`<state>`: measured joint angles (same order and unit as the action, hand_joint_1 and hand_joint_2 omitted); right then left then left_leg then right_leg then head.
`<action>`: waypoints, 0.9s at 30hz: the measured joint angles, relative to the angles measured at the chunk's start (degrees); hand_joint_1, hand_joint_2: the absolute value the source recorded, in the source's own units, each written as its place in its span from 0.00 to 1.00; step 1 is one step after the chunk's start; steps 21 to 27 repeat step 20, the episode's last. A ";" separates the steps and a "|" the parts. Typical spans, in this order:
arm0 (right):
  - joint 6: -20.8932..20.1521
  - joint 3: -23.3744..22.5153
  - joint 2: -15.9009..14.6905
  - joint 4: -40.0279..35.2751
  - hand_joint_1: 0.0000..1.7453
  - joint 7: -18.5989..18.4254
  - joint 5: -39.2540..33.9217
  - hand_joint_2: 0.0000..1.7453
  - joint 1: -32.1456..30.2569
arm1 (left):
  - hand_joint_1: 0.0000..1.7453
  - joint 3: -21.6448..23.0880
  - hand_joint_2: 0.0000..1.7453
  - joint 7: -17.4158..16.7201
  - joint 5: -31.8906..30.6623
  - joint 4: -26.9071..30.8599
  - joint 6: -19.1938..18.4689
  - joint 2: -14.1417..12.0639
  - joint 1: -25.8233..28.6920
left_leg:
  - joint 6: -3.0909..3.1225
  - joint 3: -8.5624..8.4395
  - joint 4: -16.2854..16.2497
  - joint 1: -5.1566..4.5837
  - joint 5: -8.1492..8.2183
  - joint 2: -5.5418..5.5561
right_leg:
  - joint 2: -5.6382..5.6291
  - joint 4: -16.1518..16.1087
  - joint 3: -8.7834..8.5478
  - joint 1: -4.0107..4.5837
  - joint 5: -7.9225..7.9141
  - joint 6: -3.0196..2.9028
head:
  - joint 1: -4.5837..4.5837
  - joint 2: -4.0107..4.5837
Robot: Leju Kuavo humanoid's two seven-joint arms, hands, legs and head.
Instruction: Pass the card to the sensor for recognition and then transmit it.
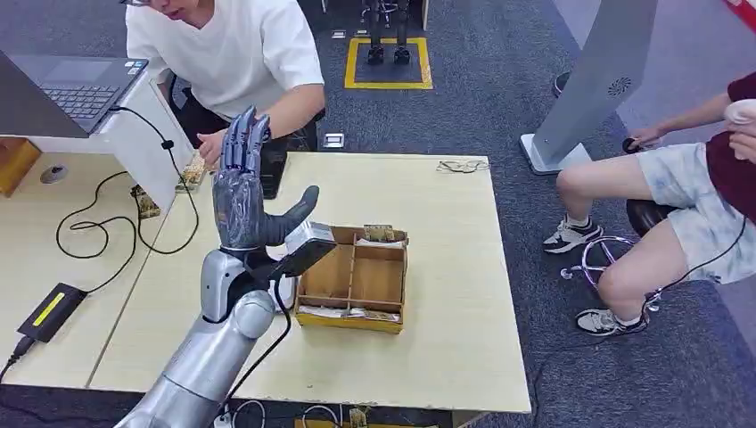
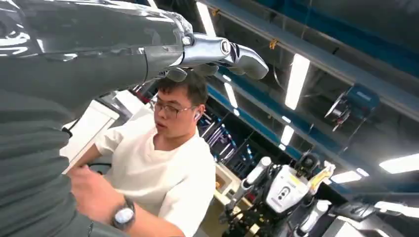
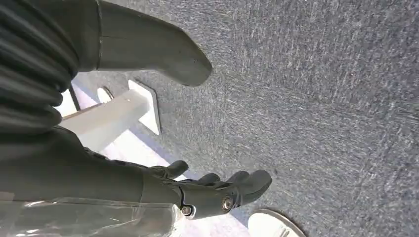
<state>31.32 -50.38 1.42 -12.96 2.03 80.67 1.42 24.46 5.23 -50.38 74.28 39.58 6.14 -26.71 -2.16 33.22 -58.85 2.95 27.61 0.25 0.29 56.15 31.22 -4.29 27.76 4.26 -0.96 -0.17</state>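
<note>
One upright grey left hand (image 1: pixel 242 192) (fingers straight, empty) above partitioned cardboard box (image 1: pixel 354 279).

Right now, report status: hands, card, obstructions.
Left hand raised above the table, fingers apart, holding nothing. Right hand hanging over carpet, holding nothing. Card not identifiable. Person at the table's far edge, arm beside the left hand.

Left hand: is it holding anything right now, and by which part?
Nothing visible: the left hand is raised, fingers straight and thumb apart, beside the person's hand. No card shows in it.
</note>
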 joint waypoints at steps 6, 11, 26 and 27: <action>0.22 -0.89 0.02 -0.09 0.00 -0.02 0.28 1.00 -0.98 | 0.00 -1.35 1.00 3.84 -5.05 6.30 0.13 -0.94 6.62 | -0.01 0.02 0.02 0.00 0.08 -0.02 | 0.00 0.00 0.02 0.00 0.06 -0.03 | -0.02 0.00; 0.31 -1.40 0.30 -0.35 0.00 -0.41 0.29 1.00 -1.57 | 0.00 -3.60 1.00 7.31 -5.27 11.33 0.13 -0.90 13.00 | -0.01 0.03 0.02 0.00 0.08 -0.01 | 0.01 -0.01 0.03 0.00 0.09 0.00 | -0.02 0.00; 0.11 -4.18 2.43 -2.47 0.00 -1.05 0.28 1.00 -3.28 | 0.00 -6.25 1.00 16.28 -0.70 19.67 0.13 1.16 24.50 | 0.00 0.03 0.03 0.00 0.10 -0.01 | 0.01 -0.01 0.04 0.00 0.10 -0.01 | -0.04 0.00; 0.11 -4.18 2.43 -2.47 0.00 -1.05 0.28 1.00 -3.28 | 0.00 -6.25 1.00 16.28 -0.70 19.67 0.13 1.16 24.50 | 0.00 0.03 0.03 0.00 0.10 -0.01 | 0.01 -0.01 0.04 0.00 0.10 -0.01 | -0.04 0.00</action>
